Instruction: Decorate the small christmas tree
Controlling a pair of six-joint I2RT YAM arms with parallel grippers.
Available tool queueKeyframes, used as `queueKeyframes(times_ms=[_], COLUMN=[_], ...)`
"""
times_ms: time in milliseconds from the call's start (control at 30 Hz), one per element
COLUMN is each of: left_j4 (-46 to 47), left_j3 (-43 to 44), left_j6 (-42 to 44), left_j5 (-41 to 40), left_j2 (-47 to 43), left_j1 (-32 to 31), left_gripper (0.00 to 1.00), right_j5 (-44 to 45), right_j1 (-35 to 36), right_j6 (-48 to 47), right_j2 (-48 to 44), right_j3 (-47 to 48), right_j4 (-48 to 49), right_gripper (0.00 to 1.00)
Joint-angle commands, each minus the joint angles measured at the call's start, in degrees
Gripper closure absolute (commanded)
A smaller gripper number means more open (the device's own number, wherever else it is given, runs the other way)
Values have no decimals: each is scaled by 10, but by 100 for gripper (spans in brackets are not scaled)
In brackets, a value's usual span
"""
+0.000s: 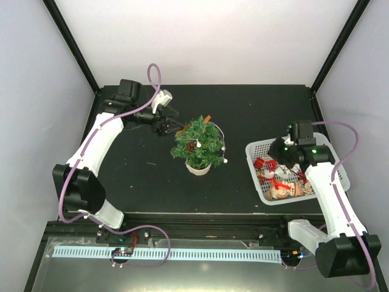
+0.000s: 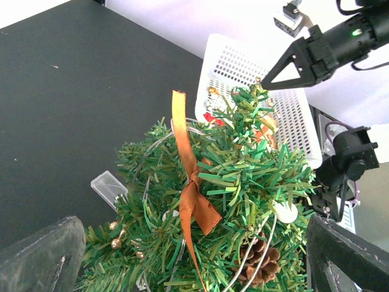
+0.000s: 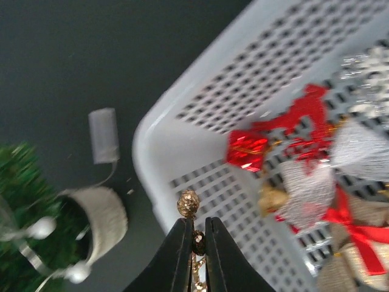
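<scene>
Right wrist: right pincer [image 3: 194, 224] pinches gold bead string [image 3: 188, 203] over basket [image 3: 159, 131] holding red ornaments [image 3: 248, 150].

small christmas tree [image 1: 199, 145] on table [image 1: 146, 176], basket [image 1: 256, 148] right of it, ornaments [image 1: 281, 180] in basket

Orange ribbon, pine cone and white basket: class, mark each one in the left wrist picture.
orange ribbon [image 2: 193, 187], left wrist view, on its knot.
pine cone [image 2: 267, 259], left wrist view, on its brown scales.
white basket [image 2: 232, 64], left wrist view, on its perforated wall.
</scene>
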Motion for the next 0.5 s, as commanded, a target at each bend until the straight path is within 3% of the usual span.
queueKeyframes(times_ms=[0,267,467], left_j4=[0,1,3], left_j3=[20,9,10], left_j6=[-1,5,4], left_j5=[3,-8,-12], left_j2=[4,-1,1], left_j1=[-5,-6,-5], left_gripper=[1,1,1], right_j5=[-4,1,31], right_j1=[88,203,297], right_j6=[20,16,-23], right_j2=[-2,27,115], right_j3=[52,121,247], right_j4=[-15,-12,-36], right_gripper=[90,90,89])
